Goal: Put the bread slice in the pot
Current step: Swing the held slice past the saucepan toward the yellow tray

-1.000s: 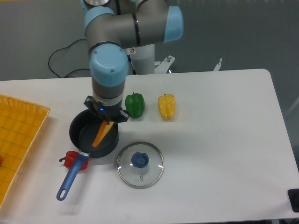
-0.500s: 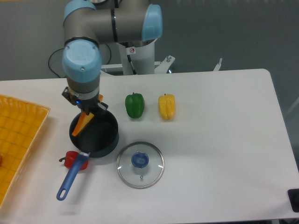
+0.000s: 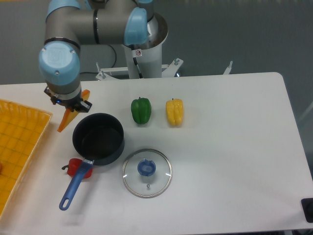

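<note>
We are carrying bread slice (image 3: 67, 119), jaws of gripper (image 3: 71, 108) clamping it, hanging left of pot (image 3: 98, 138), outside rim. Next: we are needing rightward shift over pot, then release.

Grey cylindrical arm links (image 3: 93, 25) joined by light-blue rounded joint caps (image 3: 59, 59); white base column (image 3: 146, 58) carries a small red-and-white sticker; black cable (image 3: 61, 61) trails at nine o'clock; dark gripper (image 3: 71, 104) below the wrist
</note>
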Controlling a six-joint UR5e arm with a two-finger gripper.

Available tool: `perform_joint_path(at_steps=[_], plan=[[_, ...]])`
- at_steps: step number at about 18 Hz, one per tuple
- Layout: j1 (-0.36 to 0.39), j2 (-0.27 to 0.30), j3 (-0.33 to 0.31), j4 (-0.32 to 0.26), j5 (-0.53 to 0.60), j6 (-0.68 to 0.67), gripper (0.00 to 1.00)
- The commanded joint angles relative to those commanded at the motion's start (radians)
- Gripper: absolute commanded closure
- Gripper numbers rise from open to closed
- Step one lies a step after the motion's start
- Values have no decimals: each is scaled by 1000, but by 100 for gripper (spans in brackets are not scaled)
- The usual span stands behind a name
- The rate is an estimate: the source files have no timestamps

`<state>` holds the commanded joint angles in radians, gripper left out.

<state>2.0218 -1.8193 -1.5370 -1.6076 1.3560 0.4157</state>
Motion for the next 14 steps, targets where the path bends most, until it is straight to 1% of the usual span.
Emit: perform_joint_path(at_steps=[2, 9, 14], plan=[[0, 0, -11, 8, 3, 0, 79], [6, -9, 3, 12, 8, 0, 79], [14, -43, 32, 12, 29, 3, 79]])
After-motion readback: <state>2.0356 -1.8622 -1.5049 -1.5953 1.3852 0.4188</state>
